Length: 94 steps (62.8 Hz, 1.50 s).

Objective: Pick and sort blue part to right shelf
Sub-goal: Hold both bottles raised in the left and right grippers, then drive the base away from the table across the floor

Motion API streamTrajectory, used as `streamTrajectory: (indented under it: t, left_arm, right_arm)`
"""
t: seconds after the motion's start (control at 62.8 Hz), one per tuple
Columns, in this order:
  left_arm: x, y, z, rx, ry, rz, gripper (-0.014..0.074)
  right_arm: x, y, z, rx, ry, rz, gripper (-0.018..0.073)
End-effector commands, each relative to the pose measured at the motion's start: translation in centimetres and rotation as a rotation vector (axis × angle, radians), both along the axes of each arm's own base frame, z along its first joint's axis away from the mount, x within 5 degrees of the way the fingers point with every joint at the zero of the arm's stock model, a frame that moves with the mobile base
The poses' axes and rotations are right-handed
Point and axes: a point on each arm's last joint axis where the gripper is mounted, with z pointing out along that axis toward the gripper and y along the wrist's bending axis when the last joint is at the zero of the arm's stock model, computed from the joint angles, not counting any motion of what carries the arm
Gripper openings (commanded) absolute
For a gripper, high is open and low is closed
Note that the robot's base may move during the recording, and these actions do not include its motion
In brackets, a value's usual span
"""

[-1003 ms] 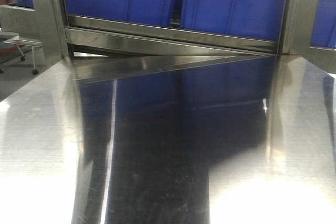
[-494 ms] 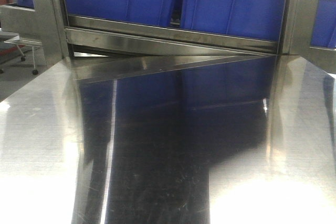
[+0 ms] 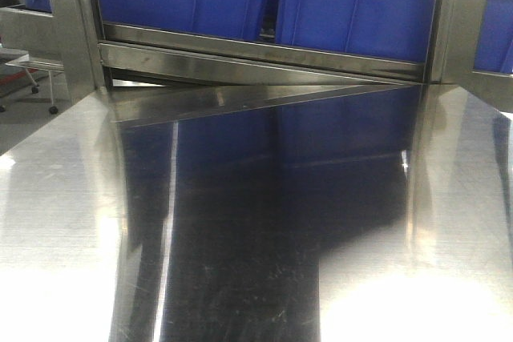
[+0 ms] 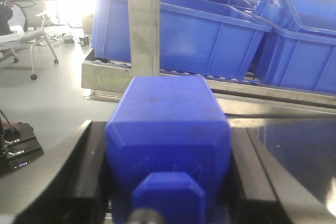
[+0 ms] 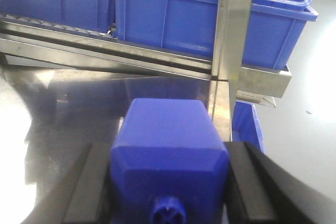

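Steel filled the front view: a polished surface (image 3: 64,222) ran toward 12 o'clock, where the shelf (image 3: 264,66) stood with its flat front rail and blue bins (image 3: 353,6) sitting above it.

In the right wrist view the blue part (image 5: 168,156) sat at 6 o'clock, pinched by the right pincer (image 5: 168,146). The black fingers (image 5: 89,182) pressed against both sides of its square body, and its short round neck pointed back at the camera. The shelf rail and bins lay beyond it at 12 o'clock, and an upright steel post (image 5: 231,35) rose at 1 o'clock.

In the left wrist view the left pincer (image 4: 168,124) pinched a similar blue block (image 4: 168,140), this one with a square cap, again at 6 o'clock with the cap toward the camera. More bins stood from 12 to 2 o'clock behind it. Whether either piece touched the surface could not be told.
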Motion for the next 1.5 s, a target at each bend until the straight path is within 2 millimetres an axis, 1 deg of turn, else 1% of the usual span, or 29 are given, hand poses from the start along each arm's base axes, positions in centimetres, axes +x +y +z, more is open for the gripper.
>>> streamTrajectory:
  t: [0.0, 1.481]
  left_arm:
    - [-0.15, 0.22, 1.73, -0.021, -0.111, 0.024, 0.0356]
    - [-0.15, 0.22, 1.73, -0.021, -0.111, 0.024, 0.0356]
  right_arm:
    - [-0.02, -0.11, 1.85, -0.003, -0.121, -0.011, 0.0424]
    - [-0.02, -0.11, 1.85, -0.003, -0.121, -0.011, 0.0424]
